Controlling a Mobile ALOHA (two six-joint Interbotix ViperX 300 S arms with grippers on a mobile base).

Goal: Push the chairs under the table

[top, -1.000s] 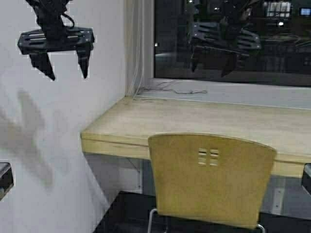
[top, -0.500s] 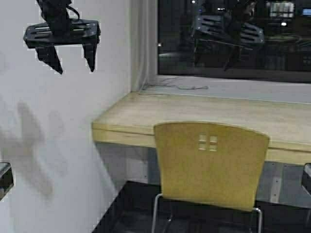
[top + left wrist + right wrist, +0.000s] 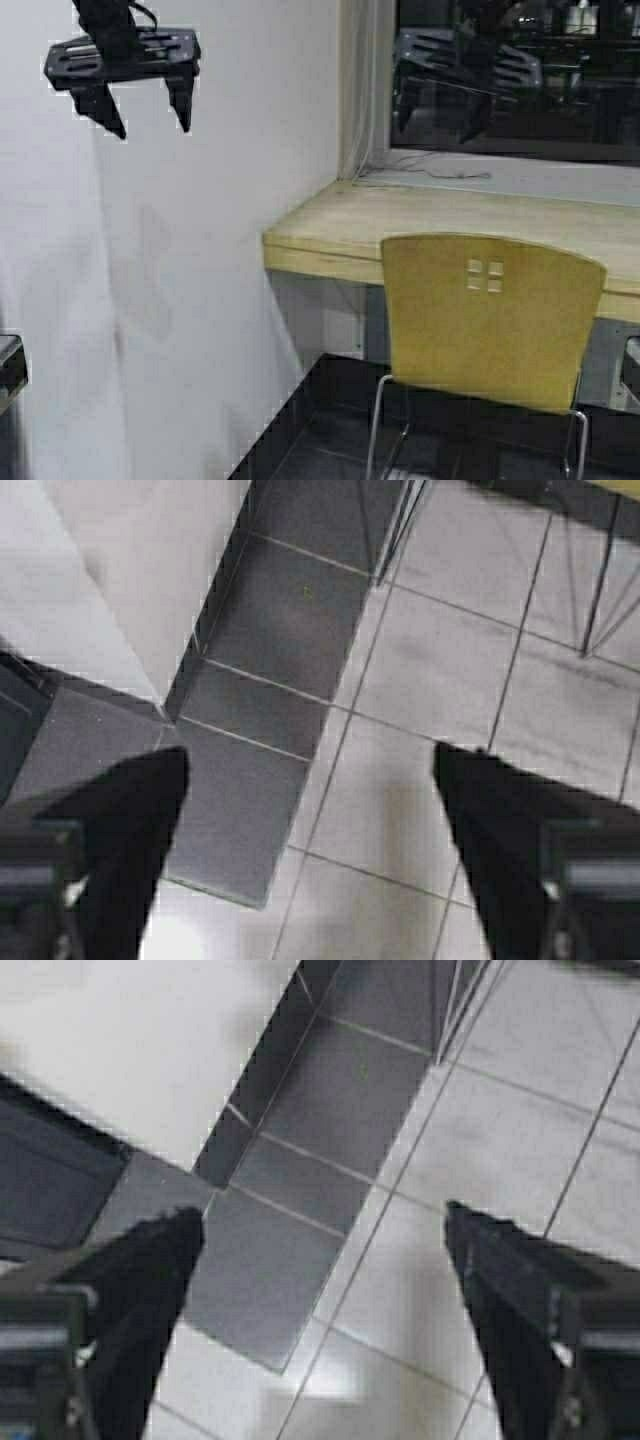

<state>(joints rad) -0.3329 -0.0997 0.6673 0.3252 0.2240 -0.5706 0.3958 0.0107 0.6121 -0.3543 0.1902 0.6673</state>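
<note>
A mustard-yellow chair (image 3: 490,318) stands at the table's (image 3: 330,235) front edge near its left end, backrest upright and just overlapping that edge, chrome legs on the tiled floor (image 3: 400,730). The left gripper (image 3: 143,105) hangs high before the white wall (image 3: 200,260), released and empty; the right gripper (image 3: 435,110) hangs before the dark window (image 3: 560,90), likewise spread and empty.

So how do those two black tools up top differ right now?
The left tool hangs before the white wall, sharply outlined; the right tool hangs before the dark window, hard to make out. Both are raised, open, pointing down, holding nothing.
</note>
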